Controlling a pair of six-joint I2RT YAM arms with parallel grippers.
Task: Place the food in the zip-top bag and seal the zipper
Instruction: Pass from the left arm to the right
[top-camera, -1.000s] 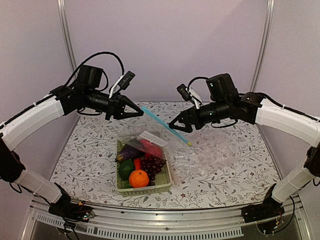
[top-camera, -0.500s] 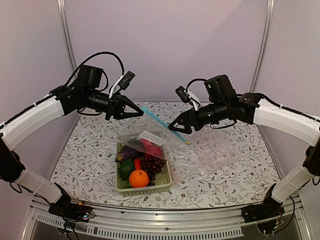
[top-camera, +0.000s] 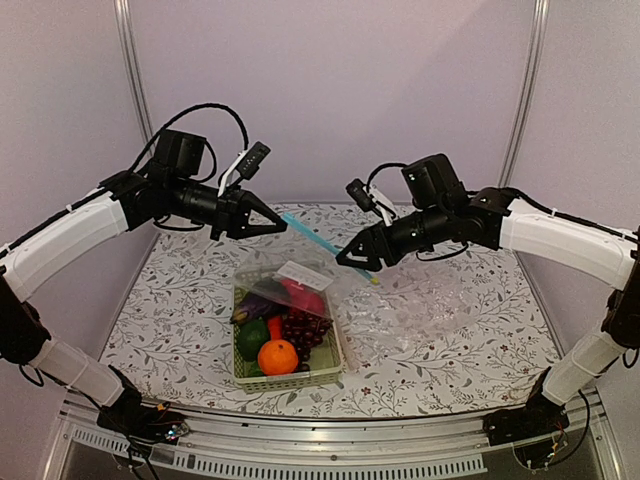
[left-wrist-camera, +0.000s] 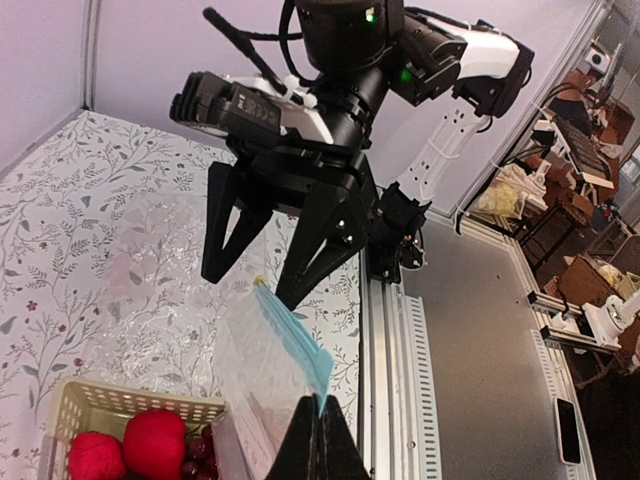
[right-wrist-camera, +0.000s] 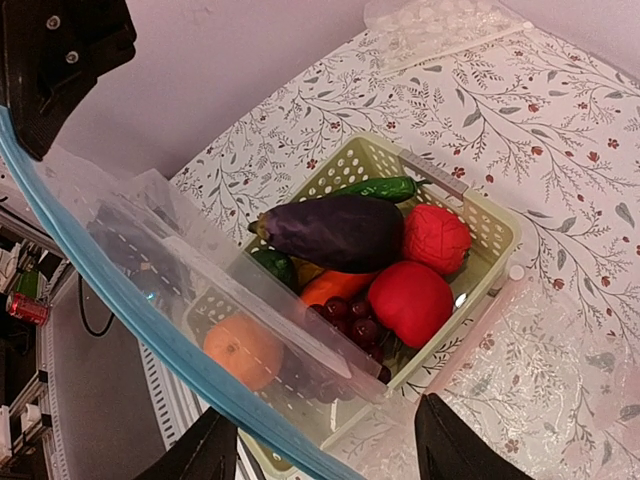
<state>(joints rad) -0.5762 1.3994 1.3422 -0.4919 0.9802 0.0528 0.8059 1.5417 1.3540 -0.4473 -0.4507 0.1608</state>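
Note:
The clear zip-top bag (top-camera: 312, 268) hangs by its light-blue zipper (top-camera: 325, 243) above the pale green basket (top-camera: 335, 368). My left gripper (top-camera: 277, 225) is shut on the zipper's left end; the left wrist view shows the strip (left-wrist-camera: 295, 340) pinched between my closed fingers. My right gripper (top-camera: 345, 258) is open, with the zipper's far end between its jaws, not touching; the strip (right-wrist-camera: 150, 320) crosses the right wrist view diagonally. The food lies in the basket: purple eggplant (right-wrist-camera: 335, 230), orange (right-wrist-camera: 245, 350), red fruit (right-wrist-camera: 420, 300), grapes (right-wrist-camera: 350, 315), carrot (right-wrist-camera: 330, 287), green pepper (right-wrist-camera: 385, 187).
A clear bubbly plastic sheet (top-camera: 430, 305) lies on the flowered table to the right of the basket, and another (right-wrist-camera: 450, 20) at the far side. The table's metal front rail (left-wrist-camera: 395, 330) runs near the basket.
My right gripper has shifted a little to the left, toward the left gripper, staying open at the zipper's far end. The left gripper and the basket have not moved.

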